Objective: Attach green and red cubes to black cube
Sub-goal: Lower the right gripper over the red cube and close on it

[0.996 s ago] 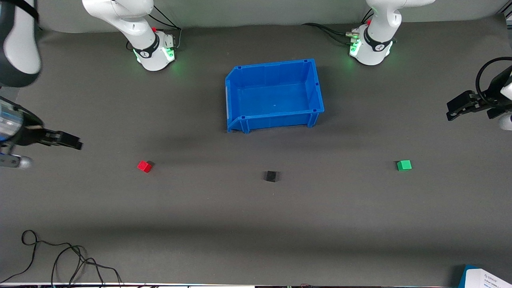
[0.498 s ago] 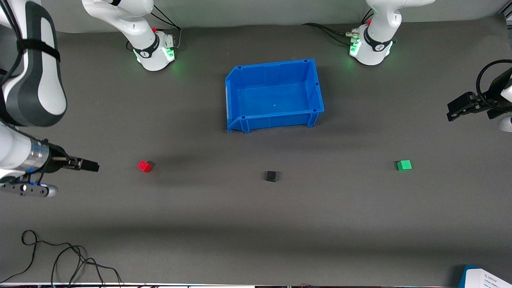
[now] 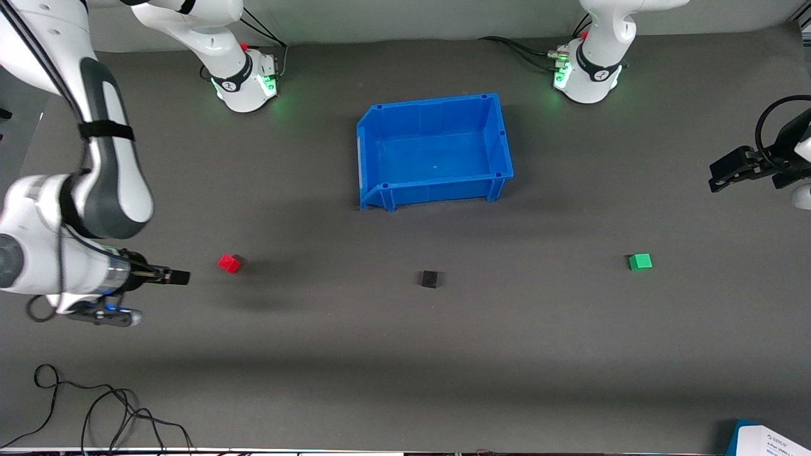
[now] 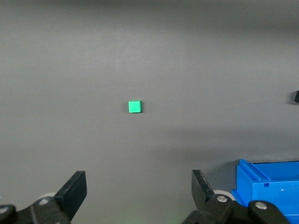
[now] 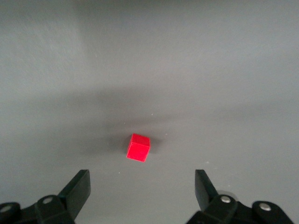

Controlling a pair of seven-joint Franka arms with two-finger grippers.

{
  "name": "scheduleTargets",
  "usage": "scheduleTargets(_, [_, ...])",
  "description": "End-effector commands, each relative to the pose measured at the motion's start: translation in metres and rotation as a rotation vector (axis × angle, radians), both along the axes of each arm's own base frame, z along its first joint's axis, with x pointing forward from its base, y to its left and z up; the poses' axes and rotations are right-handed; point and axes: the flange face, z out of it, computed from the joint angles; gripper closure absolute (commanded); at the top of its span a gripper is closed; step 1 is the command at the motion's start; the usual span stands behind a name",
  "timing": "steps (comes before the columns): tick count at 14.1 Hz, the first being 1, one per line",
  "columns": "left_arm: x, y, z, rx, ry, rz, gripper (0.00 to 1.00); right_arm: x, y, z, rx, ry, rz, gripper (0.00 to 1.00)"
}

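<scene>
A small black cube lies on the dark mat, nearer the front camera than the blue bin. A red cube lies toward the right arm's end; it also shows in the right wrist view. A green cube lies toward the left arm's end and shows in the left wrist view. My right gripper is open and empty, just short of the red cube. My left gripper is open and empty, over the mat at the left arm's end, well apart from the green cube.
An empty blue bin stands in the middle of the table near the arm bases; its corner shows in the left wrist view. A loose black cable lies near the front edge at the right arm's end. A white and blue card lies at the front corner.
My right arm has swung in over the table toward the red cube, its gripper moving nearer to it. The left arm has hardly moved. The cubes have not moved.
</scene>
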Motion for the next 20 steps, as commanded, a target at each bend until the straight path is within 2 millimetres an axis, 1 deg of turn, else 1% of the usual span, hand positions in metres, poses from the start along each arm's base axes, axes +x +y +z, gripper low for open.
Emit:
scheduleTargets(1, [-0.004,0.002,0.003,0.013,0.004,-0.014,0.00,0.000,0.012,-0.038,0.004,0.017,-0.002,0.01])
scheduleTargets(2, [-0.004,0.002,0.003,0.013,0.004,-0.014,0.00,-0.001,0.009,-0.060,0.003,0.018,-0.005,0.01])
scheduleTargets(4, [-0.003,0.003,0.003,0.013,0.002,-0.012,0.00,-0.007,0.011,-0.086,0.003,0.034,-0.047,0.02])
scheduleTargets(7, [-0.004,0.003,0.003,0.013,0.004,-0.012,0.00,-0.024,0.011,-0.109,-0.027,0.093,-0.167,0.02])
scheduleTargets(8, [-0.004,0.003,0.003,0.013,0.004,-0.011,0.00,-0.029,0.010,-0.119,-0.025,0.106,-0.179,0.05])
scheduleTargets(9, [-0.004,0.003,0.003,0.013,0.004,-0.011,0.00,-0.031,0.007,-0.130,-0.016,0.116,-0.194,0.06])
scheduleTargets(10, [-0.004,0.003,0.002,0.013,0.005,-0.011,0.00,-0.033,0.005,-0.136,-0.015,0.124,-0.201,0.06])
scheduleTargets(11, [-0.004,0.004,0.002,0.013,0.007,-0.009,0.00,-0.037,0.006,-0.147,-0.009,0.142,-0.224,0.11])
scheduleTargets(12, [-0.003,0.005,0.001,0.013,0.007,-0.008,0.00,-0.039,0.008,-0.153,0.013,0.136,-0.250,0.11])
scheduleTargets(13, [-0.003,0.005,0.001,0.011,0.008,-0.008,0.00,-0.038,0.009,-0.152,0.021,0.120,-0.258,0.12])
scheduleTargets(14, [-0.003,0.005,0.000,0.011,0.010,-0.008,0.00,-0.035,0.005,-0.151,0.019,0.109,-0.261,0.11])
scheduleTargets(15, [-0.003,0.006,0.001,0.011,0.008,-0.006,0.00,-0.035,0.002,-0.157,0.019,0.109,-0.269,0.12])
scheduleTargets(16, [-0.003,0.009,0.000,0.011,0.010,0.000,0.00,-0.035,0.005,-0.163,0.017,0.109,-0.265,0.12])
scheduleTargets(17, [-0.002,0.014,-0.001,0.010,0.011,0.009,0.00,-0.036,0.005,-0.165,0.016,0.111,-0.265,0.14])
scheduleTargets(18, [-0.001,0.015,-0.003,0.009,0.014,0.011,0.00,-0.036,0.004,-0.167,0.014,0.114,-0.264,0.19])
scheduleTargets(19, [-0.001,0.015,-0.004,0.011,0.016,0.012,0.00,-0.037,0.003,-0.168,0.014,0.117,-0.265,0.22])
scheduleTargets(20, [-0.001,0.016,-0.005,0.014,0.019,0.012,0.00,-0.038,0.003,-0.171,0.013,0.122,-0.266,0.28])
